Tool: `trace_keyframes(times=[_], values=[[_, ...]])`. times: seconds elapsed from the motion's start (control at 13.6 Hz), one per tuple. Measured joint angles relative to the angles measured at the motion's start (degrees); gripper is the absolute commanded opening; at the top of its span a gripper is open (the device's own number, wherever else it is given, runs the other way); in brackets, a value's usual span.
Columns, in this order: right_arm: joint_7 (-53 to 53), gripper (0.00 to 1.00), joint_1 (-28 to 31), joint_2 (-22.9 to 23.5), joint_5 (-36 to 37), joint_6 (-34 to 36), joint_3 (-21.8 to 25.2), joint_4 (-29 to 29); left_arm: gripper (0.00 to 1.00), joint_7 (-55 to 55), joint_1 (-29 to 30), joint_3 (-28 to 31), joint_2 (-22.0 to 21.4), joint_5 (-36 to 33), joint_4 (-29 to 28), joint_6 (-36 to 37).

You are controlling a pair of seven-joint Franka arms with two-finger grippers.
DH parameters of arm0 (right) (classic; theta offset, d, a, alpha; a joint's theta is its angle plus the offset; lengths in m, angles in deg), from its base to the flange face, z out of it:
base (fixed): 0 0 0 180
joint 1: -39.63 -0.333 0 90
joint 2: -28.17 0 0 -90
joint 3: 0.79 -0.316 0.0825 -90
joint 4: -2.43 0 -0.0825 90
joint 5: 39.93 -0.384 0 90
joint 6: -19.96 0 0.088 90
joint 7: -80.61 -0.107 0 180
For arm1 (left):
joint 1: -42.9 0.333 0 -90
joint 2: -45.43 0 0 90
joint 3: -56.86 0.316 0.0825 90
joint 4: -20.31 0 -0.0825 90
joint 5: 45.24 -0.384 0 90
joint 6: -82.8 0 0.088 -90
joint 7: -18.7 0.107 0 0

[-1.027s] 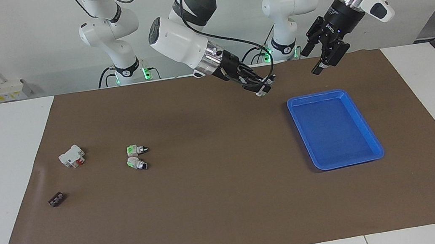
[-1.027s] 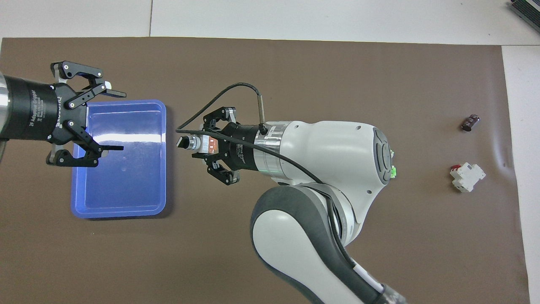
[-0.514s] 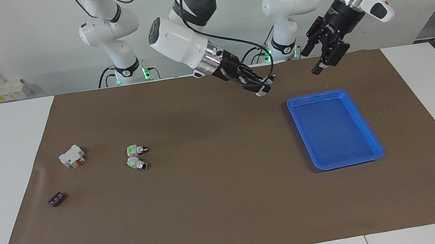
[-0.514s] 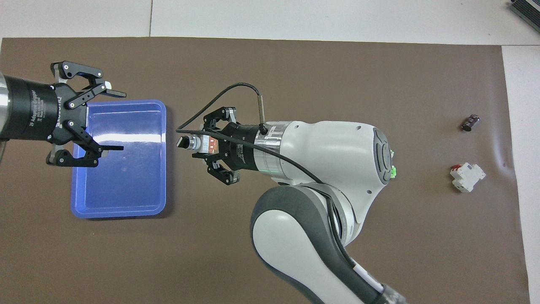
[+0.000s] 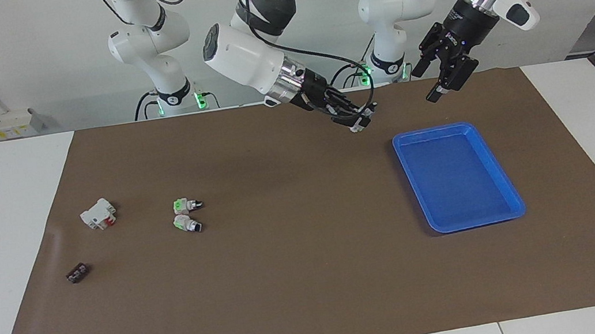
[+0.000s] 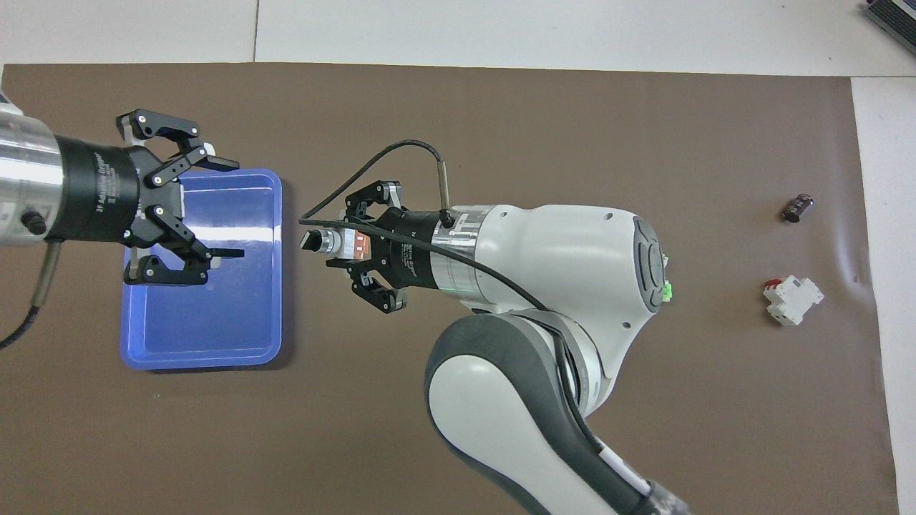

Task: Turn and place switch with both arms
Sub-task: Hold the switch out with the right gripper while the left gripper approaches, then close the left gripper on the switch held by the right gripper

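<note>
Switch (image 5: 356,123) first: from across the table it sits up in the air, pinched in the right gripper (image 5: 360,121), over the bare brown mat (image 5: 313,281) just beside the blue tray (image 5: 500,176) on the robots' end. The left gripper (image 5: 445,79) hangs with its fingers spread above the tray, apart from the switch. Two green-ended switches (image 5: 186,214) and a white-and-red breaker block (image 5: 98,213) lie toward the right arm's end.

From overhead, the switch (image 6: 330,242) shows its black knob pointing at the tray (image 6: 275,286), orange block against the right gripper (image 6: 343,243). The left gripper (image 6: 218,207), fingers wide apart, faces that knob from over the tray.

I'd say the handover or the turn is being set up. Next, the left gripper needs to line up with the knob and close on it squarely while the right holds firm.
</note>
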Motion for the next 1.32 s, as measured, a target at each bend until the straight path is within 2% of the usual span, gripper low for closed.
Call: trace_keyframes(times=[0.22, 0.37, 0.59, 0.66, 0.81, 0.88, 1.03, 1.32], values=[[0.00, 0.00, 0.00, 0.00, 0.00, 0.00, 0.00, 0.00, 0.92, -1.12, -0.50, -0.75, 0.00, 0.00, -0.70, -0.64], [0.00, 0.00, 0.00, 0.00, 0.00, 0.00, 0.00, -0.01, 0.88, -1.66, -0.47, -0.53, 0.00, 0.00, -0.70, -0.64], [0.00, 0.00, 0.00, 0.00, 0.00, 0.00, 0.00, -0.04, 0.86, -10.49, -0.46, -0.66, -0.17, 0.00, -1.44, -1.37], [-0.14, 0.00, 0.00, 0.00, 0.00, -0.09, 0.00, -0.05, 0.77, -14.19, -0.47, -0.94, -0.26, 0.00, -2.05, -2.33], [-2.96, 0.00, 0.00, 0.00, 0.00, -1.45, 0.00, -0.06, 0.70, -20.77, -0.49, -1.76, -0.48, 0.01, -3.19, -3.30], [-4.66, 0.00, -0.08, 0.00, 0.00, -2.17, -0.01, -0.06, 0.63, -23.91, -0.50, -2.22, -0.64, 0.01, -3.68, -3.55], [-5.83, 0.00, -0.89, 0.00, 0.00, -2.68, -0.06, -0.07, 0.41, -29.39, -0.53, -2.64, -0.96, 0.01, -4.43, -4.31], [-6.05, 0.00, -1.56, 0.00, 0.00, -3.30, -0.11, -0.08, 0.35, -33.48, -0.54, -3.13, -1.34, 1.27, -4.71, -4.61]])
